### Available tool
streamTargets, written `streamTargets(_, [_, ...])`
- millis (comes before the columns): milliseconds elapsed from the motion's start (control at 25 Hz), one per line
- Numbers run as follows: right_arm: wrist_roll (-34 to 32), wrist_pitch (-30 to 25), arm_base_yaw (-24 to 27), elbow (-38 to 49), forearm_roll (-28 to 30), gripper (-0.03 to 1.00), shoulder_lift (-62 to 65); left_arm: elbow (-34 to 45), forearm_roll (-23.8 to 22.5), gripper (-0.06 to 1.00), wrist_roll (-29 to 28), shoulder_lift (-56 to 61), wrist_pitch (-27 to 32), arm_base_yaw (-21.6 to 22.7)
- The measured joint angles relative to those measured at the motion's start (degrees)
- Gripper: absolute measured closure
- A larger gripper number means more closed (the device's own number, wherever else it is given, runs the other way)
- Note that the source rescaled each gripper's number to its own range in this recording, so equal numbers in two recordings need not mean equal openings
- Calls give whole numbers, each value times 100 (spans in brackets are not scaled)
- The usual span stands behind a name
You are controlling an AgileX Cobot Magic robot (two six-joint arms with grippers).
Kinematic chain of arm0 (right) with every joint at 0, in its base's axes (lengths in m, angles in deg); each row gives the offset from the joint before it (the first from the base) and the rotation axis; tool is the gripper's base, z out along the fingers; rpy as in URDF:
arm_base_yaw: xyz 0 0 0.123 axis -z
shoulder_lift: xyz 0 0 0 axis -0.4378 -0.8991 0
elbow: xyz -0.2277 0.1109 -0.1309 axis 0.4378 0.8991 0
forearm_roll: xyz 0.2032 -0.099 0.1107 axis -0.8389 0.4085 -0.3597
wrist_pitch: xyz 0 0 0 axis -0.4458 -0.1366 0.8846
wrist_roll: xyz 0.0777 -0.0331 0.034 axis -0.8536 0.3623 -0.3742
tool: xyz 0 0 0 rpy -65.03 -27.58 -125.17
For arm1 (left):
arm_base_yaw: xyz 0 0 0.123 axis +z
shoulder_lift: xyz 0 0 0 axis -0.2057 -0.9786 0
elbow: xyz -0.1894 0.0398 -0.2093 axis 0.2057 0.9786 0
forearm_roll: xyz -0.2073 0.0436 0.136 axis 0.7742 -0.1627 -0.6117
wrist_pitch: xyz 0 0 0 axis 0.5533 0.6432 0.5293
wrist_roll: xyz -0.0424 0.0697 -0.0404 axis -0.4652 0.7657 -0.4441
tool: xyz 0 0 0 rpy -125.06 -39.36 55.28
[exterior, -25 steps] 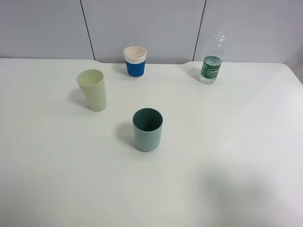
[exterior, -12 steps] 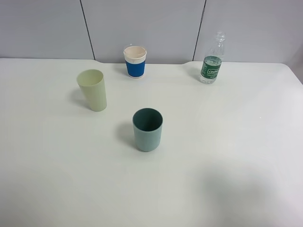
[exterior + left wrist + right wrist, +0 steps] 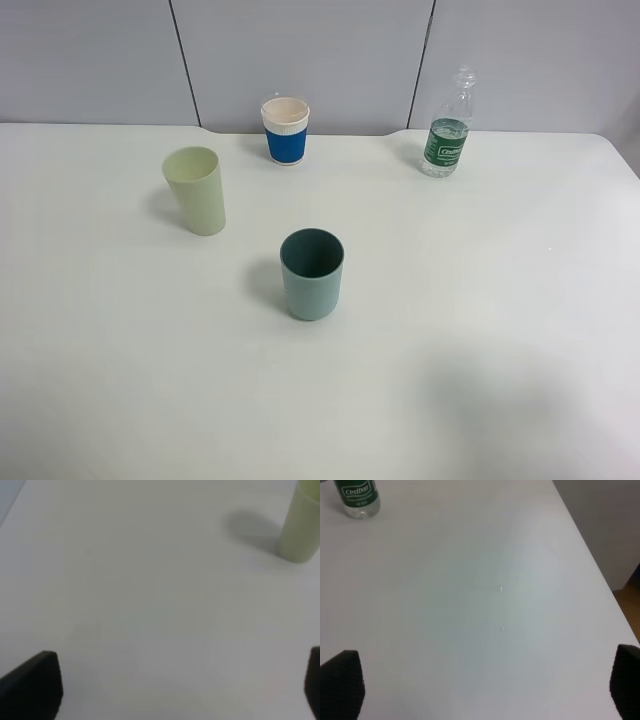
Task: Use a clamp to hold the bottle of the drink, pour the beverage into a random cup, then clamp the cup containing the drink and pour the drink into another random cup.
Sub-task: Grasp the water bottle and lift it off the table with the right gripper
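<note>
From the high camera, the bottle stands upright close to the far edge of the worktop, toward its far right corner, clear plastic with a green label. A paper cup with a blue sleeve stands by the far edge about midway along it. A pale green cup stands on the left half, nearer than the paper cup and well apart from it. A teal cup stands about the middle of the worktop, mouth up. All four are apart from one another. In my left wrist camera, my left pincer is spread wide, its two dark fingertips far apart with only bare worktop between them, holding nothing; the pale green cup stands ahead of it and off to one side, well clear. In my right wrist camera, my right pincer is likewise spread wide over bare worktop near the right edge, gripping nothing; the bottle stands well ahead of it, untouched.
</note>
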Motion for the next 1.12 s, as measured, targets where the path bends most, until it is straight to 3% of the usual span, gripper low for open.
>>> streamTargets(760, [0,17,0,-25,24,-3,-246,0,0,-2,0,0,0,0])
streamTargets(1120, [0,1488,0,-239,18,-3,-1669,0,0,-2,0,0,0,0])
